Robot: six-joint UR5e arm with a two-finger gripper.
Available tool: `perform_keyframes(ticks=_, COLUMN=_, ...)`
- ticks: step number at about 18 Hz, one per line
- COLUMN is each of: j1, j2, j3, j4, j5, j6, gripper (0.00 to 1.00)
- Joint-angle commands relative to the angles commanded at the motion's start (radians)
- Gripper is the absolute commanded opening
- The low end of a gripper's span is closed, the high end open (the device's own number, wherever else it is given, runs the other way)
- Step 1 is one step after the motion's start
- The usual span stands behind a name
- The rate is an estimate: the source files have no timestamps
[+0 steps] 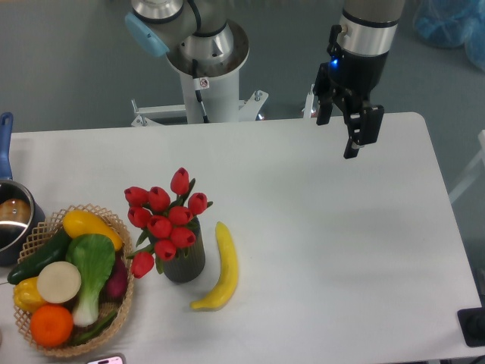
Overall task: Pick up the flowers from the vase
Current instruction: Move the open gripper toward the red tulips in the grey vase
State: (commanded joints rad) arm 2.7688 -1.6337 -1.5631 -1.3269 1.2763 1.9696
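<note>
Red tulip flowers [165, 218] bunched in the lower left of centre, about ten closed buds on green stems and leaves, one bud drooping to the left over the rim. Standing in the vase [185, 262], a short dark ribbed cylinder, upright on the table [326, 250]. Just right of the vase, a yellow banana [223, 267] lying lengthwise, curved, close beside but apparently not touching.

At lower left, a woven basket [114, 227] filled with vegetables: a yellow squash, a green cucumber, a leafy green, a white round piece, an orange, a yellow pepper, something purple. At the far left edge, a metal pot [9, 220] with a blue handle, partly cut off by the frame.

In the upper right, the gripper [345, 127] hanging above the table's far edge, well apart from the flowers, fingers spread and holding nothing. Blue light glowing on the wrist.

White matte tabletop with rounded corners. Arm base [206, 72] on a white pedestal at top centre, behind the table. Grey-blue floor beyond; blue plastic at the top right corner.
</note>
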Motion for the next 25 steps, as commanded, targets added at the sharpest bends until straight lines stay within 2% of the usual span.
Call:
perform_keyframes(ticks=8, j1=-0.023, j2=0.0, j3=-0.015, j4=0.002, j5=-0.017, j6=-0.011, gripper=1.0)
perform_keyframes(ticks=11, j1=-0.02, j2=0.008, j3=-0.06, j4=0.008, j5=-0.187, j6=-0.18, gripper=1.0)
perform_keyframes(ticks=15, j1=-0.023, j2=0.018, j3=-0.132, j4=0.138, j5=-0.224, j6=-0.316, gripper=1.0)
perform_keyframes(ticks=18, j1=-0.049, j2=0.003, j3=-0.146, j4=0.216, j5=-0.31, j6=-0.506, gripper=1.0)
perform_keyframes(ticks=22, j1=-0.049, j2=0.002, j3=-0.182, j4=0.229, j5=-0.385, j6=-0.552, gripper=1.0)
perform_keyframes(ticks=25, j1=-0.045, j2=0.002, j3=-0.247, j4=0.244, j5=-0.549, j6=-0.568, gripper=1.0)
